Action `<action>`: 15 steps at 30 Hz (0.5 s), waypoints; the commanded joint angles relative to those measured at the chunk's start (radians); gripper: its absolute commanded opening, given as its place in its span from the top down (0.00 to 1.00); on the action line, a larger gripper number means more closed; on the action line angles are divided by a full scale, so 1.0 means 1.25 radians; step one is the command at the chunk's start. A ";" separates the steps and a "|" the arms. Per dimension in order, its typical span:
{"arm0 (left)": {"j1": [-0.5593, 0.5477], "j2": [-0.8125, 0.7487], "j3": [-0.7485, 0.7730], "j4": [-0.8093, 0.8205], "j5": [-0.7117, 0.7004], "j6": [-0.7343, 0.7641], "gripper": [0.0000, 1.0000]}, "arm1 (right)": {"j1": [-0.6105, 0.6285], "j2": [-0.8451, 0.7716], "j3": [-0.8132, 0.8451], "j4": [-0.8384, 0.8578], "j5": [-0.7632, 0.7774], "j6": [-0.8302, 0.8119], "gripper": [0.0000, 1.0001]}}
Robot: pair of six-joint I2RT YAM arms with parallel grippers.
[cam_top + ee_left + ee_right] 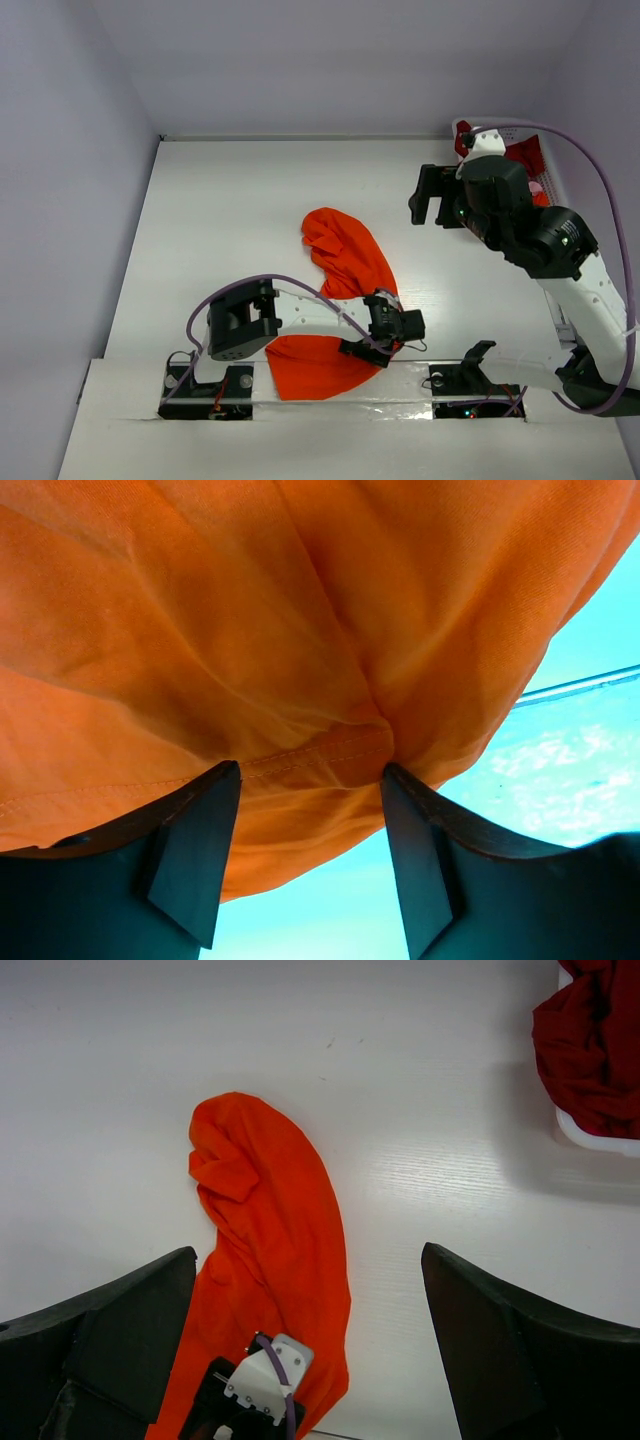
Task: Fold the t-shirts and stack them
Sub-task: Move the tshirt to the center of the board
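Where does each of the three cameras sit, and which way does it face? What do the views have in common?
Top external: above and behind, looking down on the table; left arm and right arm show.
Left wrist: close against the orange t-shirt, its hem between the fingers of the left gripper.
Right wrist: high, facing down at the orange t-shirt on the table; right gripper open.
Shared: all see the orange t-shirt.

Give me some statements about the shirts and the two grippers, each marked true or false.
1. The orange t-shirt lies neatly folded. False: it is bunched up, not folded.
2. Orange cloth sits between the fingers of the left gripper. True.
3. The right gripper holds the dark red t-shirt. False: it is open and empty.
4. The dark red t-shirt is in the white basket. True.
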 commanded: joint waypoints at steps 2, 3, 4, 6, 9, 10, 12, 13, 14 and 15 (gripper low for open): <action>-0.003 -0.016 0.026 -0.025 -0.037 -0.021 0.49 | 0.001 -0.014 -0.007 0.044 -0.004 -0.005 0.00; -0.003 -0.017 0.029 -0.028 -0.038 -0.020 0.50 | 0.001 -0.014 -0.010 0.044 -0.005 -0.005 0.00; -0.003 -0.018 0.032 -0.031 -0.040 -0.021 0.50 | 0.001 -0.015 -0.011 0.044 -0.004 -0.005 0.00; -0.003 -0.022 0.043 -0.041 -0.048 -0.020 0.52 | 0.001 -0.014 -0.014 0.047 -0.005 -0.004 0.00; -0.003 -0.022 0.054 -0.051 -0.049 -0.018 0.53 | 0.001 -0.014 -0.016 0.049 -0.008 -0.005 0.00; -0.003 -0.022 0.059 -0.055 -0.050 -0.019 0.53 | 0.001 -0.014 -0.017 0.049 -0.009 -0.005 0.00; -0.003 -0.023 0.069 -0.062 -0.053 -0.019 0.56 | 0.001 -0.014 -0.016 0.049 -0.008 -0.005 0.00; -0.003 -0.025 0.075 -0.066 -0.053 -0.018 0.59 | 0.001 -0.014 -0.018 0.049 -0.008 -0.005 0.00; -0.003 -0.027 0.078 -0.066 -0.053 -0.018 0.60 | 0.001 -0.014 -0.019 0.052 -0.009 -0.005 0.00; -0.003 -0.025 0.079 -0.065 -0.049 -0.016 0.61 | 0.001 -0.015 -0.021 0.052 -0.009 -0.005 0.00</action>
